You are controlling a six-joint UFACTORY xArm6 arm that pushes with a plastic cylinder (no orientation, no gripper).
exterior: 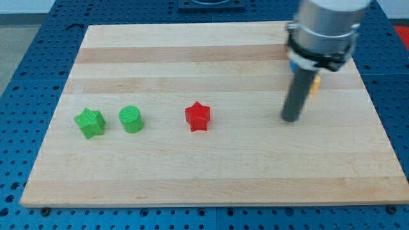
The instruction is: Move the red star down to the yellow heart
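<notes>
1. Rod stood upright at the view's right, my tip (291, 119) on the bare board (211, 179), touching no block.
2. Red star (197, 116) lay flat mid-board, well apart, left of my tip.
3. Something yellow (314, 85) peeked out behind the rod, shape unclear.

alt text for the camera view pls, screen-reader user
My tip rests on a wooden board, well to the view's right of a red star and apart from it. A green cylinder and green star sit at the view's left; a yellow block peeks from behind the rod.
</notes>
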